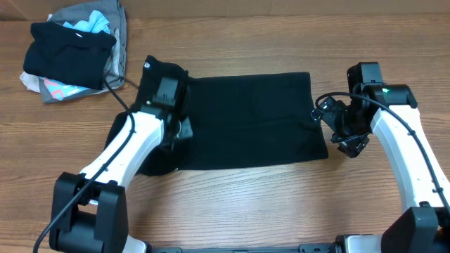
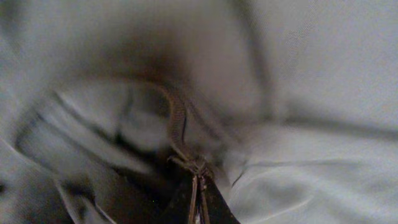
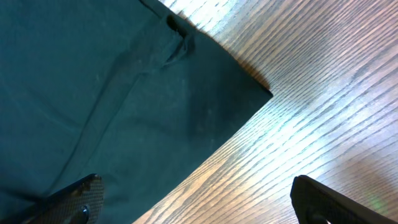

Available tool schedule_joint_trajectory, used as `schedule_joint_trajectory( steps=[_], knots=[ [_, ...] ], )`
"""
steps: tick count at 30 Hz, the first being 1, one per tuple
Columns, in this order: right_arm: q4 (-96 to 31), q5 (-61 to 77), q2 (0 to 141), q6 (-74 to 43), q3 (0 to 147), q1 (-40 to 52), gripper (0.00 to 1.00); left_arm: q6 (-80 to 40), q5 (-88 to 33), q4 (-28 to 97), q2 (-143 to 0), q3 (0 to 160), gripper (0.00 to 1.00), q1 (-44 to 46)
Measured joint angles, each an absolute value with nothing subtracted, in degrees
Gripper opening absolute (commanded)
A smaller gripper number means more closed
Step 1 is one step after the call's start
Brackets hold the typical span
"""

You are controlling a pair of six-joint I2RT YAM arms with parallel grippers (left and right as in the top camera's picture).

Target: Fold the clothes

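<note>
The black T-shirt (image 1: 253,119) lies spread on the wooden table, its left part bunched up. My left gripper (image 1: 180,131) is down on the bunched left part. In the blurred left wrist view its fingers (image 2: 198,198) are shut on a fold of the shirt's fabric (image 2: 311,168). My right gripper (image 1: 346,138) is open and empty just off the shirt's right edge. In the right wrist view its fingers (image 3: 199,202) straddle the shirt's hem (image 3: 124,93) and bare table beside a shirt corner.
A heap of mixed black, grey, light-blue and pink garments (image 1: 70,49) sits at the back left corner. Wooden tabletop (image 1: 281,204) shows in front of the shirt and to the right (image 3: 323,93). A black cable (image 1: 116,91) runs along the left arm and loops near the heap.
</note>
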State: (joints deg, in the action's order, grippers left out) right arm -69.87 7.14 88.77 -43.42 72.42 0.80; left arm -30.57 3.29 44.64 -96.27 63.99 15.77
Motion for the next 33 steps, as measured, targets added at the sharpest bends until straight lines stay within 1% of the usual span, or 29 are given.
schedule_joint_trajectory(
  steps=[2,3,4,6,7,8,9,10,14,18,20,22,24,25,26,27,28,29,31,33],
  knots=[
    [-69.93,7.03,88.77,-43.42,72.42,0.80,0.99,-29.30,5.08,43.55,-96.27,67.13,0.05,15.77],
    [-69.89,7.03,88.79,-43.44,72.42,0.80,0.99,-28.58,5.78,42.52,-96.27,68.29,0.17,15.77],
    [-69.93,7.01,88.77,-43.44,72.42,0.80,0.99,-27.99,6.37,41.30,-96.27,69.08,0.36,15.77],
    [-69.89,7.01,88.77,-43.44,72.42,0.80,0.99,-26.72,7.33,39.00,-96.27,69.82,0.36,15.77],
    [-69.80,7.01,88.77,-43.42,72.31,0.80,0.99,-26.28,7.66,38.41,-96.27,69.82,0.43,15.77],
    [-69.67,7.01,88.77,-43.44,72.12,0.80,0.99,-25.96,7.99,38.06,-96.27,69.82,0.65,15.77],
    [-69.32,7.03,88.79,-43.44,71.59,0.80,0.99,-25.45,8.25,37.67,-96.27,69.82,0.96,15.77],
    [-68.93,7.01,88.77,-43.44,71.02,0.80,0.99,-24.67,8.47,37.45,-96.27,69.82,1.00,15.77],
    [-66.72,7.03,88.79,-43.42,67.02,0.80,0.99,-23.57,9.28,39.92,-96.27,69.84,1.00,15.77],
    [-65.58,7.01,88.79,-42.35,63.90,0.80,0.92,-23.57,9.72,48.31,-96.29,70.87,0.99,15.62],
    [-65.67,6.98,88.79,-41.19,63.61,0.80,0.80,-23.99,9.74,54.24,-96.25,72.44,0.90,15.38],
    [-65.76,7.03,88.79,-40.23,63.61,0.80,0.68,-24.53,9.85,59.31,-95.92,74.00,0.84,15.27],
    [-65.95,7.01,88.79,-39.48,63.59,0.80,0.55,-26.00,9.96,65.52,-95.07,74.85,0.71,15.22],
    [-65.65,6.92,88.79,-38.92,63.57,0.80,0.44,-26.76,10.00,68.14,-94.65,74.96,0.60,15.25],
    [-64.88,6.83,88.79,-38.50,63.55,0.80,0.33,-27.51,10.07,70.46,-94.30,74.94,0.46,15.25],
    [-63.96,6.85,88.79,-38.15,63.46,0.84,0.25,-27.99,10.15,71.44,-94.17,74.85,0.34,15.25],
    [-62.61,6.66,88.79,-38.22,63.29,0.91,0.12,-28.75,10.15,71.55,-94.06,74.39,0.09,15.25],
    [-62.19,6.74,88.79,-37.80,63.22,0.95,0.08,-29.10,10.15,71.29,-94.04,73.56,0.04,15.25],
    [-60.55,6.61,88.79,-37.56,62.65,1.19,0.04,-29.98,10.13,69.54,-94.02,71.42,0.04,14.90],
    [-59.64,6.59,88.90,-37.34,61.93,1.45,0.04,-30.37,9.96,68.55,-94.06,68.84,0.04,14.09]
  ],
)
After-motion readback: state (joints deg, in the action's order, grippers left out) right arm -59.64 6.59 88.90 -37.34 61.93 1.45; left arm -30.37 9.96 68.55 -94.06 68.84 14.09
